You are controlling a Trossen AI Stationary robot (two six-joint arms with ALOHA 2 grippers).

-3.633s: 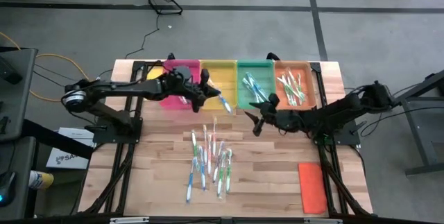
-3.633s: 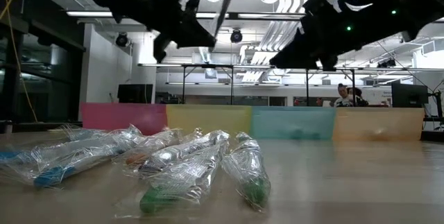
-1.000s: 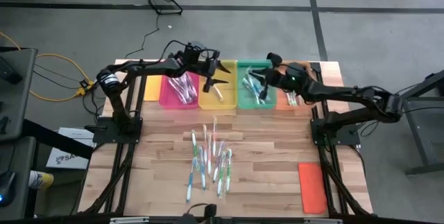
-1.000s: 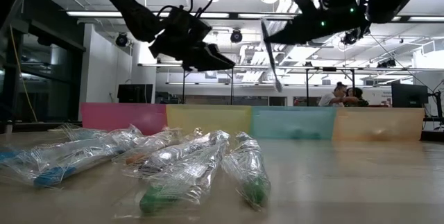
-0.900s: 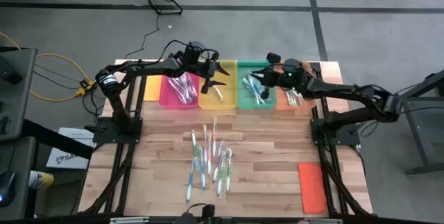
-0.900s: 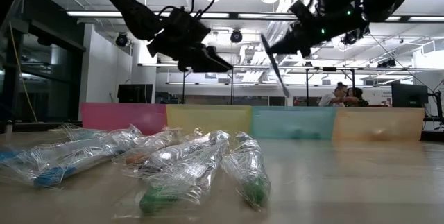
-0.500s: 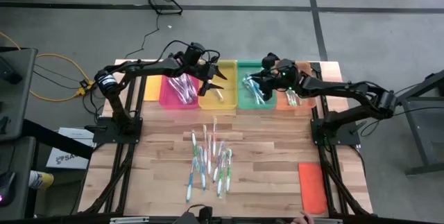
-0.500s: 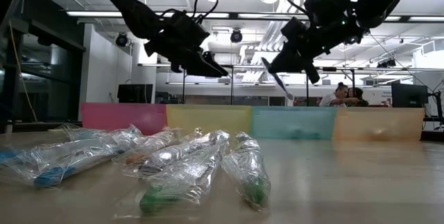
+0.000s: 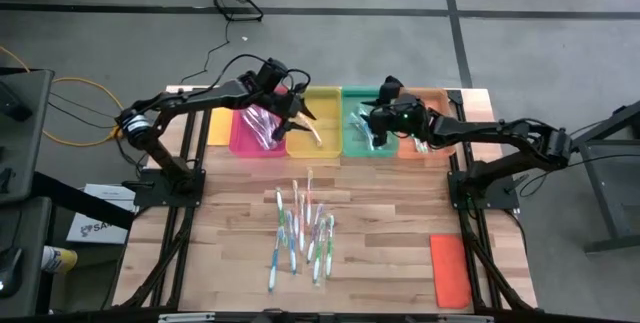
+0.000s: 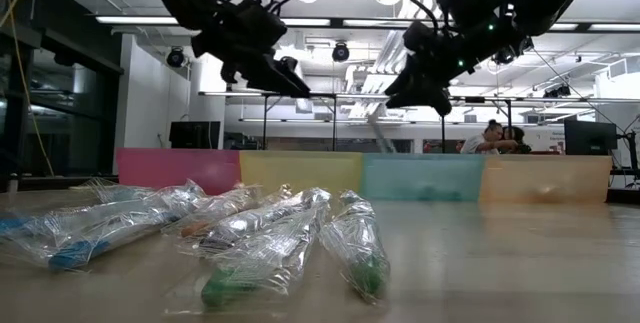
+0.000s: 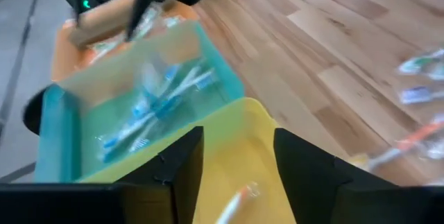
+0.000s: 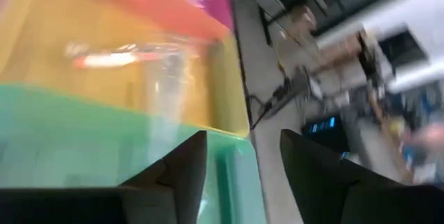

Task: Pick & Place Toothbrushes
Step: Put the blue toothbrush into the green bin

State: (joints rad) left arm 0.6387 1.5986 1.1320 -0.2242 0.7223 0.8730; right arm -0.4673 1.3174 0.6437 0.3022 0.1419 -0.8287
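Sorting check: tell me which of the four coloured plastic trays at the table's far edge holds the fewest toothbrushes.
The yellow plastic tray, second from the left: only one orange-handled toothbrush shows in it, while the pink, green and orange trays each hold several.

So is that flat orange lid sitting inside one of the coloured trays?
No, the orange lid lies alone on the bare wooden table near its front right corner, far from the row of trays.

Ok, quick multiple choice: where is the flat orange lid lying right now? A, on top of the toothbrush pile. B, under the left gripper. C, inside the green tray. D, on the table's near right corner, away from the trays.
D: the high view shows the flat orange lid alone on the bare wood of the table, far from the row of trays and right of the loose toothbrushes.
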